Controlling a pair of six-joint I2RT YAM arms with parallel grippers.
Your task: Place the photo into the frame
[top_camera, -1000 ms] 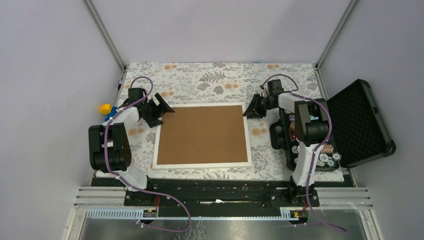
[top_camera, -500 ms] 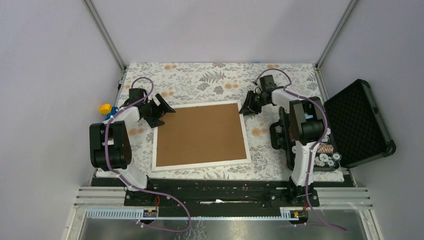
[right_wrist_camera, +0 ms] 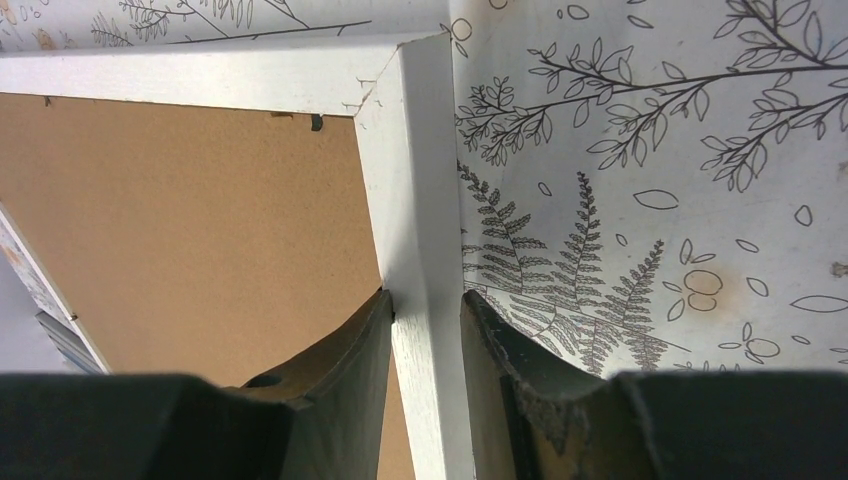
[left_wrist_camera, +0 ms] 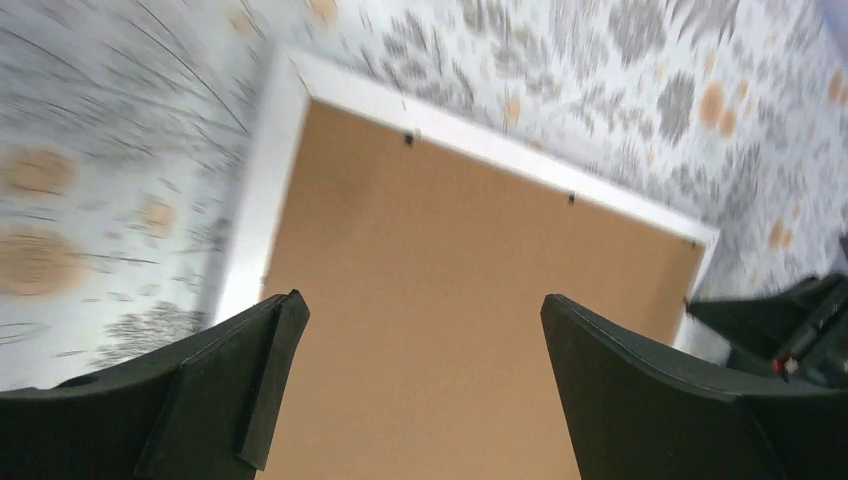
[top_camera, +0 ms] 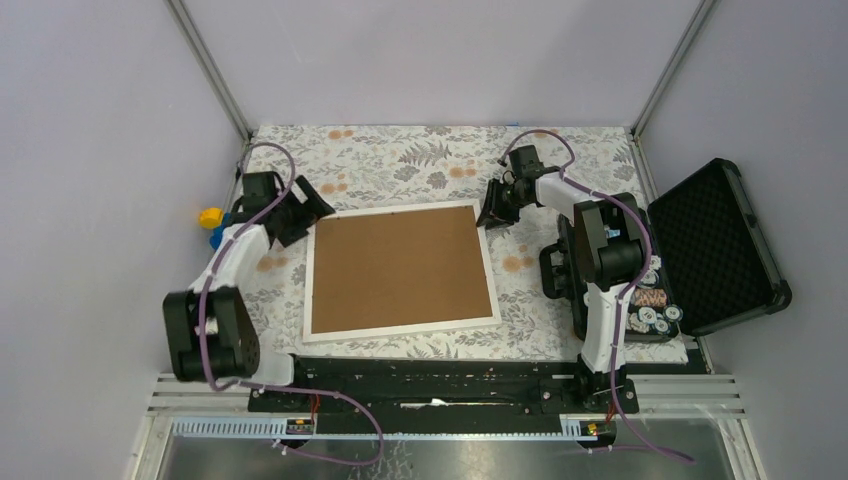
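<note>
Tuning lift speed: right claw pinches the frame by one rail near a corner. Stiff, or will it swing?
Probably stiff: the frame has mitred white rails and a flat backing board. Likely to pivot in the right claw, gripped far off centre. Smooth rail may slip.

Frame (top_camera: 400,330): turned a little; its far right corner has gone farther away and leftward, so the edges sit skewed.
Right gripper (top_camera: 493,215): moved outward and left, clamped on that corner's side rail.
Left gripper (top_camera: 312,218): backed off leftward from the far left corner.
Left arm (top_camera: 225,270): elbow swung back toward its base.
</note>
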